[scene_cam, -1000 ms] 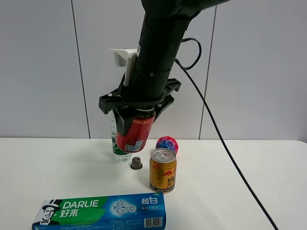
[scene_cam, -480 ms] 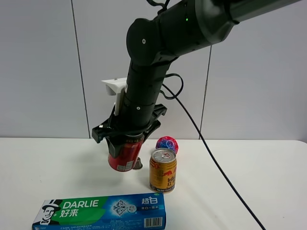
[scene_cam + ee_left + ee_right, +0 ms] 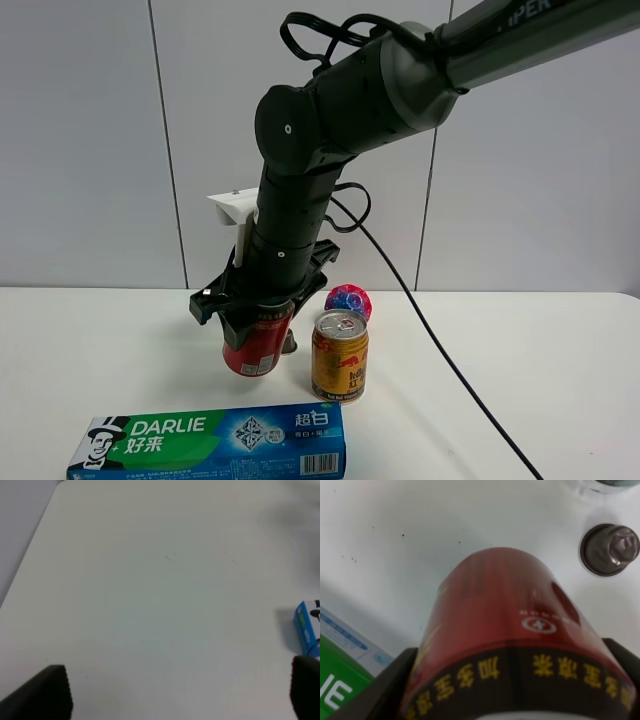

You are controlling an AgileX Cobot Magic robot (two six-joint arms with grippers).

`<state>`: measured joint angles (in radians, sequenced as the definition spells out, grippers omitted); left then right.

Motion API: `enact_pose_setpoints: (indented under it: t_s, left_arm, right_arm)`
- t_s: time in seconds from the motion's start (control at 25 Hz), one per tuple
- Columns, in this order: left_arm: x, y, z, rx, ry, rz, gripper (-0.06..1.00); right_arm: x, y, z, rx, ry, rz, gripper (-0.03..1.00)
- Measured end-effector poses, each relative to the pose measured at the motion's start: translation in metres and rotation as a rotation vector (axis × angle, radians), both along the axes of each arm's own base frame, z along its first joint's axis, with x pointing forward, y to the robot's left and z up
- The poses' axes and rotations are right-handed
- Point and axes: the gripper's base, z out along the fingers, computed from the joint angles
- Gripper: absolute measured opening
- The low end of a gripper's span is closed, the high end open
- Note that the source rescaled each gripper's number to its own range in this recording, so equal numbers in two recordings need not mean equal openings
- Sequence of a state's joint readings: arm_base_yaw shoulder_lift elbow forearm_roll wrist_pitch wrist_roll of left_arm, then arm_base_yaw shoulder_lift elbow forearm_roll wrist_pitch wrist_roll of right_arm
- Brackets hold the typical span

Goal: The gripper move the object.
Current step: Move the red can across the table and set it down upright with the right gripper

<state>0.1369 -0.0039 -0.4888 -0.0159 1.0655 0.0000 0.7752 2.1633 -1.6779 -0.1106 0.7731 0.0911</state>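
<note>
A raised front camera faces the white table [image 3: 580, 380] and the grey wall. The left wrist camera looks down on bare tabletop. The right wrist camera hugs the red can [image 3: 510, 630]. All three show the toothpaste box [image 3: 210, 440].

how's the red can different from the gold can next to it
The red can is red with a black band and gold lettering; the gold can is gold-orange. The red can is tilted and clamped in the right gripper; the gold can stands upright on the table, ungripped. Both are drink cans, side by side but not touching.
</note>
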Motion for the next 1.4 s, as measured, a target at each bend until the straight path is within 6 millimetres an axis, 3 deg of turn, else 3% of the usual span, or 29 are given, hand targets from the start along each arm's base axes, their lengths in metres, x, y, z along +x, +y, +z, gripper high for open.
enact_pose_setpoints:
  t_s: [0.32, 0.56, 0.96, 1.4]
  left_arm:
    - [0.000, 0.000, 0.000, 0.000, 0.000, 0.000, 1.00]
    - [0.000, 0.000, 0.000, 0.000, 0.000, 0.000, 1.00]
    - [0.000, 0.000, 0.000, 0.000, 0.000, 0.000, 1.00]
    - [0.000, 0.000, 0.000, 0.000, 0.000, 0.000, 1.00]
  right_arm:
    - [0.001, 0.000, 0.000, 0.001, -0.006, 0.002, 0.00]
    - [0.002, 0.002, -0.018, -0.022, 0.016, 0.004, 0.00]
    - [0.005, 0.005, -0.031, -0.015, 0.014, 0.005, 0.00]
    - [0.004, 0.004, -0.032, -0.027, 0.025, 0.003, 0.00]
